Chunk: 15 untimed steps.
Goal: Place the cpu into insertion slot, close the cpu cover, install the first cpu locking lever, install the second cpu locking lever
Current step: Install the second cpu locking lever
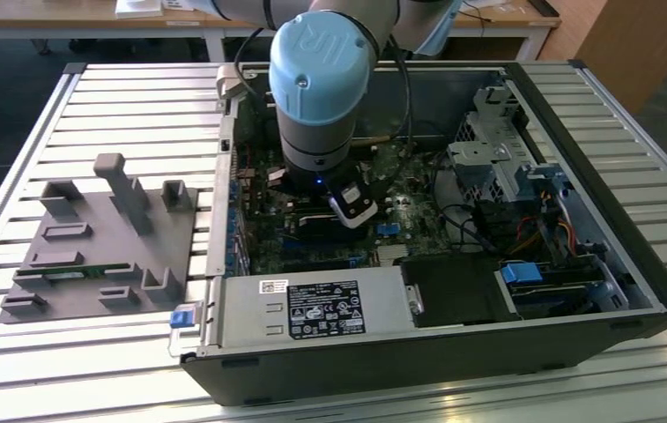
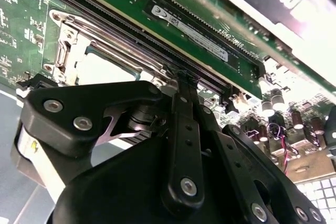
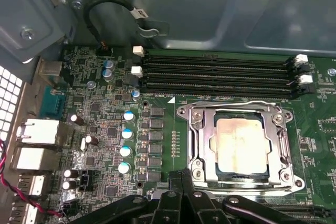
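**Chip seated and framed, arm poised over the socket**

The slatted silver metal bench [image 1: 27, 132] carries an open black desktop computer case [image 1: 451, 352], lying on its side, with a grey moulded parts fixture [image 1: 98, 247] just beside it on the exterior view's left. Inside the case lies the green motherboard [image 3: 105, 129], crowded with capacitors and black memory slots [image 3: 215, 72]. A grey robot arm with a pale blue cap [image 1: 322, 62] reaches straight down into the case above the board.

The black jointed hand [image 2: 181, 85] hangs close over the board, near the socket's edge; its fingers [image 2: 184, 129] appear drawn narrowly together, with nothing visible between them.

In the first wrist view, the thin silvery square metal cpu cover [image 3: 239, 148] lies flat over the socket, its window framing the small flat square cpu with a dull grey metallic top [image 3: 240, 142], which sits in the insertion slot. A thin wire locking lever [image 3: 231, 105] runs along the cover's edge nearest the memory slots.
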Tool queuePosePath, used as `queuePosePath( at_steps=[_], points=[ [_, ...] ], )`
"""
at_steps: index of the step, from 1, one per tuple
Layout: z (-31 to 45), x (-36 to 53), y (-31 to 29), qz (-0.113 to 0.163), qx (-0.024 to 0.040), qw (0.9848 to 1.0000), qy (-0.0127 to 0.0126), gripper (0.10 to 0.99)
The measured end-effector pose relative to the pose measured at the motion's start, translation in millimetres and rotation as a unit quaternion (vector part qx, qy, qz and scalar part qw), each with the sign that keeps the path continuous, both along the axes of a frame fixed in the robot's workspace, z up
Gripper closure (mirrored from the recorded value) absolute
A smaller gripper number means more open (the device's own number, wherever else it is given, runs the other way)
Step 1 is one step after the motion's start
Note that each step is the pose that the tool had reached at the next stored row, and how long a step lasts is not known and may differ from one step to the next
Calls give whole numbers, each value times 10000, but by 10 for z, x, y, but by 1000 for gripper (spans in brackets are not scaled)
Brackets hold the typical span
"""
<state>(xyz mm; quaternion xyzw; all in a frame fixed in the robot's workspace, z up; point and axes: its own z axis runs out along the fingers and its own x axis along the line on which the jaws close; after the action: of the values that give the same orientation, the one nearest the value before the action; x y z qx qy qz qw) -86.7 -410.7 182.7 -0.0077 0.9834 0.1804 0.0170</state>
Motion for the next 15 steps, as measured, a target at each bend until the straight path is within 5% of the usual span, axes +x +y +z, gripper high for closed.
queuePosePath(
  at_steps=[15],
  points=[
    [1,-6,46,0,8,10000,0,980]
  ],
)
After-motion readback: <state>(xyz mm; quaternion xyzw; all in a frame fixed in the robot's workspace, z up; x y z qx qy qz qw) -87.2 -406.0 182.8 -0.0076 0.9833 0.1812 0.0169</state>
